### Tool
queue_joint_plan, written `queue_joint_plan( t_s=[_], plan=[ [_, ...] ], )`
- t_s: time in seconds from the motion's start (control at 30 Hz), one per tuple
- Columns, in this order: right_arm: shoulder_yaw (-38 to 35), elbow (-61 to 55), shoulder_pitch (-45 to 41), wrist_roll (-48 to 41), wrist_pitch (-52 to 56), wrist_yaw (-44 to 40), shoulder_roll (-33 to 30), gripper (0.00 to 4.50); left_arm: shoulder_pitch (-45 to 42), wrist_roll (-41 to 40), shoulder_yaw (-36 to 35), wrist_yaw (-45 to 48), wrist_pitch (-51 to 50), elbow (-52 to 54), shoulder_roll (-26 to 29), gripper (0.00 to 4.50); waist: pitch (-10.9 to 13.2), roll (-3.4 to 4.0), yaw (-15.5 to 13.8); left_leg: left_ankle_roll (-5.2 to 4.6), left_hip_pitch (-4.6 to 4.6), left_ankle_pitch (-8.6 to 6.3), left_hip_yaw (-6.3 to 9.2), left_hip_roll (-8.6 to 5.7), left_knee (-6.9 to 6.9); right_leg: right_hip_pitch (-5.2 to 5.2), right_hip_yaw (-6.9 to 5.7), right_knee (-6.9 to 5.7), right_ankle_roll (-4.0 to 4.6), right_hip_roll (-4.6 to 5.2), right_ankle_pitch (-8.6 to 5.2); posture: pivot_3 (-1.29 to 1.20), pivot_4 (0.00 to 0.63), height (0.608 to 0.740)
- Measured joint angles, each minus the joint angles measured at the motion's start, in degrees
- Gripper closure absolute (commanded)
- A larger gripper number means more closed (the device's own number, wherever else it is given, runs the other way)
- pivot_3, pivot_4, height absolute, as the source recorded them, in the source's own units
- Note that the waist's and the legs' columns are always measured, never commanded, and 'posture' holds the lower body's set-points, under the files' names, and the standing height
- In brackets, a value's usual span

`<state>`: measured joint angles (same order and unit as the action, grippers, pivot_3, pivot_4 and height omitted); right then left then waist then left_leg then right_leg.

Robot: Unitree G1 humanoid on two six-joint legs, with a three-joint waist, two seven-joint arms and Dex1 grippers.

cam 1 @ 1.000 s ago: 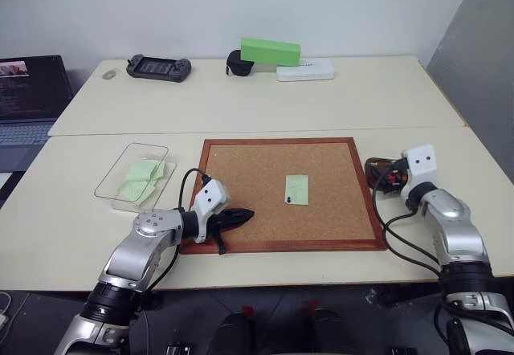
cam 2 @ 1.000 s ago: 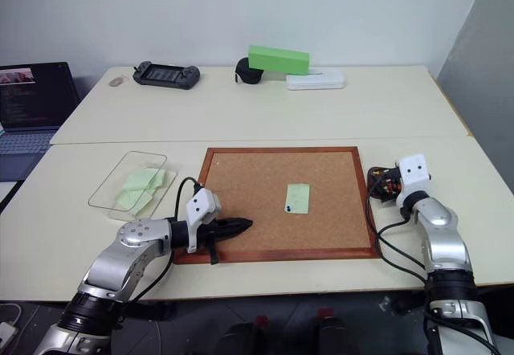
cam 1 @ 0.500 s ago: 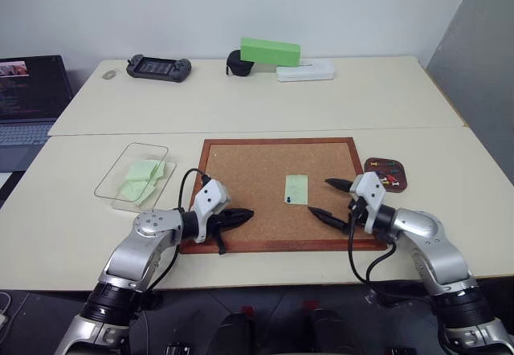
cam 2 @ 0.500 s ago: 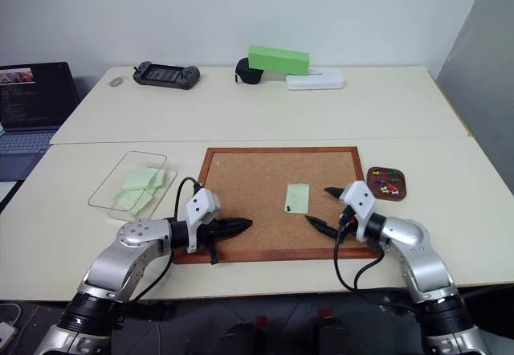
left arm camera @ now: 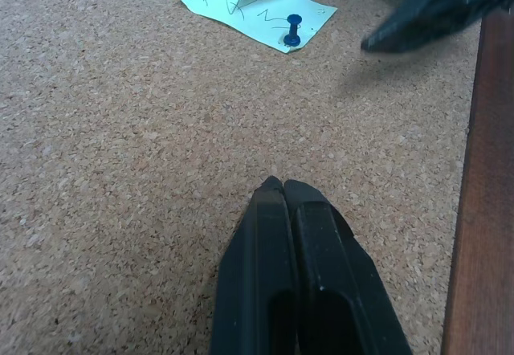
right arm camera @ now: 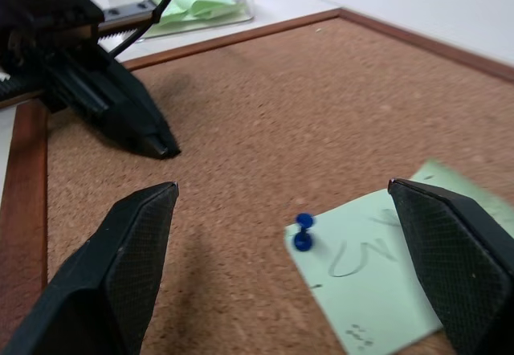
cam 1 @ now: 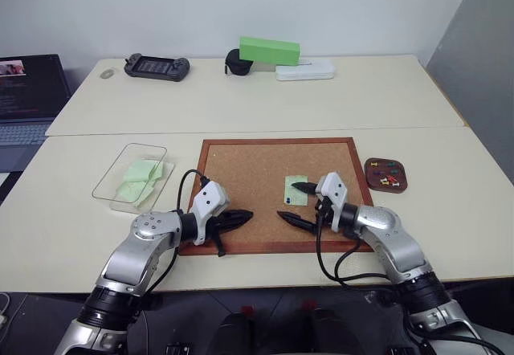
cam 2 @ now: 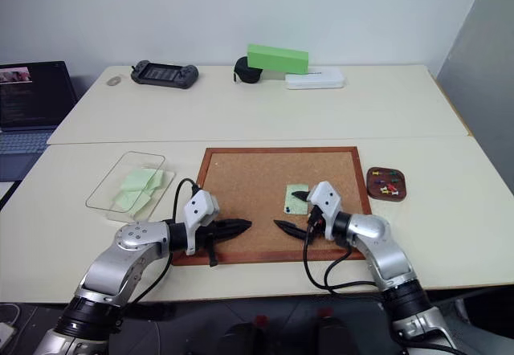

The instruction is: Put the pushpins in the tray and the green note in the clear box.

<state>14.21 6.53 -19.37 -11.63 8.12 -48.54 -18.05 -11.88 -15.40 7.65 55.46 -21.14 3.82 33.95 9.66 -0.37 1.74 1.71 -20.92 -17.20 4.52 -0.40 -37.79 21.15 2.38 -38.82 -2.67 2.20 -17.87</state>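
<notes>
Pale tabletops (cam 1: 265, 98) butt together under a white wall, and the wood-framed corkboard (cam 1: 249, 170) lies on the near one in front of me. On that cork the green note (cam 1: 295, 189) sits flat, pinned at its near left corner by one blue pushpin (right arm camera: 303, 232); I can make out only that single pin on it. My right gripper (cam 1: 297, 202) hovers low over the board with its two black fingers spread wide, one tip above the note's middle and the other over bare cork nearer to me, so the pin lies between them in the right wrist view; nothing is held. My left gripper (cam 1: 233, 218) rests at the board's near left corner, its fingers (left arm camera: 277, 250) pressed together with no gap and nothing between them, pointing across the cork toward the note. Off the board's right edge sits the tray (cam 1: 386, 174), a small reddish-brown dish already carrying several coloured pins. On the opposite side, just left of the board, the clear box (cam 1: 108, 180) holds a few pale-green slips. Along the far table lie a black handheld console (cam 1: 157, 67), a bright green block (cam 1: 270, 51) and a flat white device (cam 1: 305, 70), and a laptop (cam 1: 28, 98) stands at the far left.
</notes>
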Motion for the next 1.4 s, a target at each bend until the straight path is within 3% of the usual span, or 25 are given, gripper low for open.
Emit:
queue_joint_plan(
  t_s=[0.63, 0.97, 1.23, 1.4],
  plan=[
    [-0.1, 7.7, -4.9, 3.4, -3.4, 1.0, 2.9, 4.45, 0.3, 0.0, -0.2, -0.8, -1.2, 0.8, 0.0, 4.50, 0.0, 0.00, 0.1, 0.00, 0.01, 0.00, 0.01, 0.00, -0.01, 0.00, -0.01, -0.04, 0.00, -0.01, 0.00, 0.00, 0.150, 0.740],
    [-0.3, 6.6, -4.4, 3.1, -3.0, 0.6, 2.5, 4.45, 0.1, -0.1, -0.1, -0.9, -1.9, 1.1, -0.2, 4.50, 0.0, 0.00, 0.0, 0.00, 0.00, 0.00, 0.02, -0.01, -0.01, 0.01, -0.02, -0.04, 0.00, 0.00, 0.00, 0.00, 0.150, 0.740],
    [-2.9, -4.8, -4.3, -0.2, 1.3, 0.7, 0.8, 4.45, 0.1, -0.6, -0.2, -0.9, -2.3, 1.2, -0.2, 4.50, 0.1, 0.06, 0.0, 0.00, -0.06, 0.00, 0.05, -0.01, -0.01, 0.04, -0.01, -0.02, 0.00, 0.04, 0.00, 0.00, 0.150, 0.740],
    [-2.9, -5.6, -4.0, -0.6, 2.5, 1.1, 0.2, 4.45, 0.0, -0.6, -0.2, -1.1, -2.4, 1.0, -0.4, 4.50, 0.1, 0.06, 0.0, 0.00, -0.05, 0.00, 0.03, -0.02, -0.02, 0.03, -0.02, -0.03, 0.00, 0.03, 0.00, 0.00, 0.150, 0.740]
  ],
)
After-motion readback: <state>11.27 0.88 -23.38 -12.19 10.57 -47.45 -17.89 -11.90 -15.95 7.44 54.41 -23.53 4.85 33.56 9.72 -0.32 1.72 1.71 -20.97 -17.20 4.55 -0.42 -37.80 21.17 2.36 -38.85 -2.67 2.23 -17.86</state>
